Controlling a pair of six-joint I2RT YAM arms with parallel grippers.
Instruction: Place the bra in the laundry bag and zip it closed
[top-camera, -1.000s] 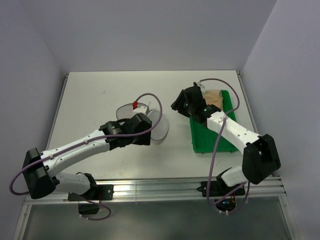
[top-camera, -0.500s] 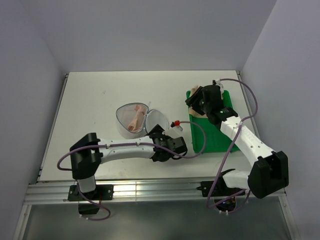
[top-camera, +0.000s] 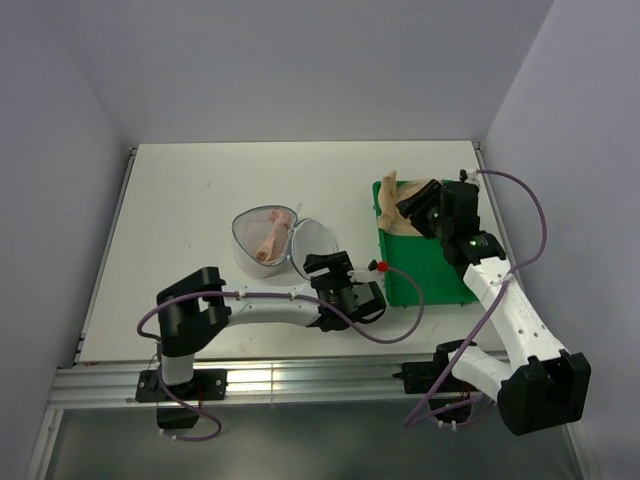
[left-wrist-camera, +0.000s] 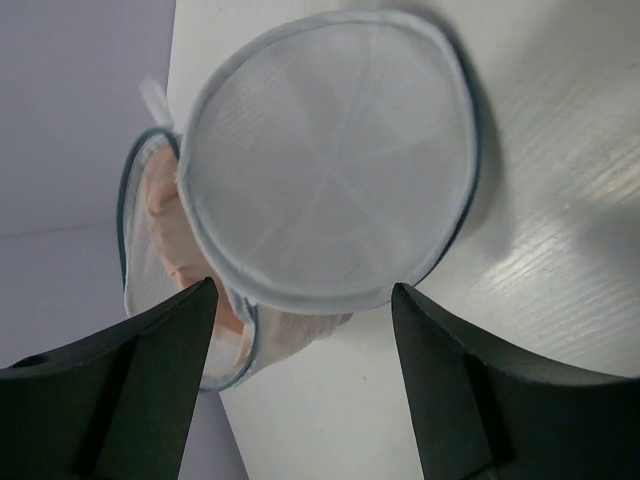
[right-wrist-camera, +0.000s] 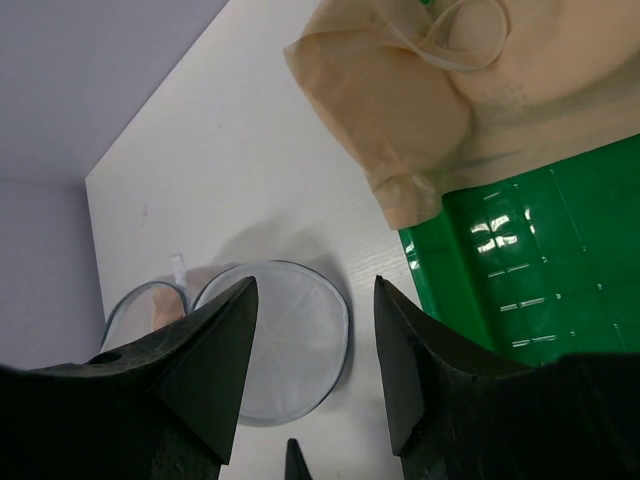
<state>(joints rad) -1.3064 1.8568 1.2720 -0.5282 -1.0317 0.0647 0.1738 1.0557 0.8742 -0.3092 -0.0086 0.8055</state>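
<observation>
I find the bra (left-wrist-camera: 165, 215) lying in the open bag (left-wrist-camera: 330, 170), just ahead of my left pincer (left-wrist-camera: 300, 300), which is apart and empty. My right pincer (right-wrist-camera: 315, 300) is likewise apart. Folding shut and zipping remain.

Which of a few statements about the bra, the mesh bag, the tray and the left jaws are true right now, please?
The bra lies inside the laundry bag. True.
The laundry bag is zipped shut. False: its two halves lie open.
A tan garment rests on the green tray. True.
The left jaws grip the bag's rim. False: they stand open, holding nothing.
</observation>
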